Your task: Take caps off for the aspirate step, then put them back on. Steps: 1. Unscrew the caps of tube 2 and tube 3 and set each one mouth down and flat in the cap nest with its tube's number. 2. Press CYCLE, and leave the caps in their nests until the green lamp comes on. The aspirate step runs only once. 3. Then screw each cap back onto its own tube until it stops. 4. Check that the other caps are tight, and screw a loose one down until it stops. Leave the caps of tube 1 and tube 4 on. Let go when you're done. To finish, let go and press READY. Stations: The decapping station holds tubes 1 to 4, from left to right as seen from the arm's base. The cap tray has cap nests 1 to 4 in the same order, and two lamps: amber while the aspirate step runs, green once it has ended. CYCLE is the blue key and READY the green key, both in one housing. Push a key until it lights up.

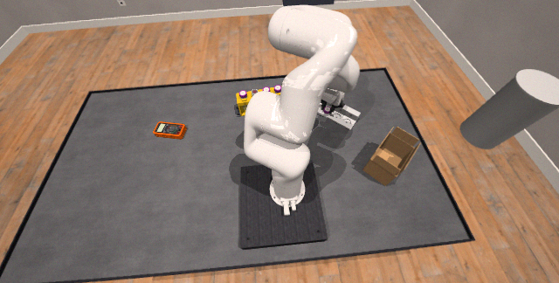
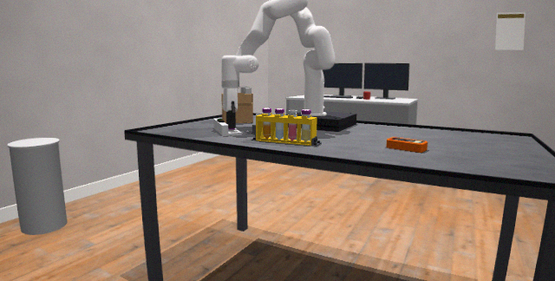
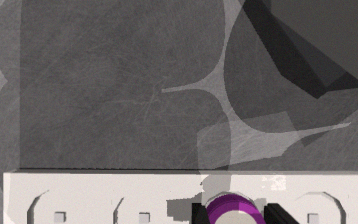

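one purple cap (image 3: 233,210) sits clamped in our gripper (image 3: 235,216), at six o'clock in the wrist view, low over the white cap tray (image 3: 105,190) and above its third nest from the left. two more nests lie toward eight o'clock, one toward four. past the tray, at twelve o'clock, we see only the grey table (image 3: 110,100) under overlapping shadows.
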Motion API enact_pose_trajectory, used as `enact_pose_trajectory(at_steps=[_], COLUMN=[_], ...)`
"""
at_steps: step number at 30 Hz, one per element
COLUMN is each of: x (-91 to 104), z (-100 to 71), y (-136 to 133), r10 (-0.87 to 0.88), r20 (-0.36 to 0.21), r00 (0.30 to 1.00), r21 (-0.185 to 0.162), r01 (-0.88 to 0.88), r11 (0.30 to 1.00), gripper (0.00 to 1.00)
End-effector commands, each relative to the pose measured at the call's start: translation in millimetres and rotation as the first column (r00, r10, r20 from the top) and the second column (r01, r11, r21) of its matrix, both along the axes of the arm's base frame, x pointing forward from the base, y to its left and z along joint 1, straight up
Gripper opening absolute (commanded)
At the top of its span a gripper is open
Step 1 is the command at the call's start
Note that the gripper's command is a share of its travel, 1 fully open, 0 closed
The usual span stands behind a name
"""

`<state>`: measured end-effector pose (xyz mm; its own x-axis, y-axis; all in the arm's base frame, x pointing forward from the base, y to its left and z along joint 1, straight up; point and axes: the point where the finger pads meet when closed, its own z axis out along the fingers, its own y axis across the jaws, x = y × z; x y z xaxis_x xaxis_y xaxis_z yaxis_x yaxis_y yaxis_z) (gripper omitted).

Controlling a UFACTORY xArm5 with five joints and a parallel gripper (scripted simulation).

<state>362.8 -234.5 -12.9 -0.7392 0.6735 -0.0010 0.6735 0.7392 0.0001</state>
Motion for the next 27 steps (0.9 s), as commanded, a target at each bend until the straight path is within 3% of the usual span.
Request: enact_pose_trajectory(at_steps=[1, 17, 18, 27], x=[1.4, 1.4, 1.4, 1.4], z=[0.3, -5.2, -5.2, -5.2], y=[-0.9, -0.8, -0.8, -0.8], r10=[0.0, 0.0, 0.0, 0.0], r20=[0.008, 0.008, 0.008, 0.008], r00=[1.0, 1.0, 1.0, 1.0], r21=[0.004, 0.004, 0.004, 0.004], r01=[0.0, 0.0, 0.0, 0.0], r11=[1.0, 1.0, 1.0, 1.0], gripper=[0.0, 0.0, 0.46, 0.46])
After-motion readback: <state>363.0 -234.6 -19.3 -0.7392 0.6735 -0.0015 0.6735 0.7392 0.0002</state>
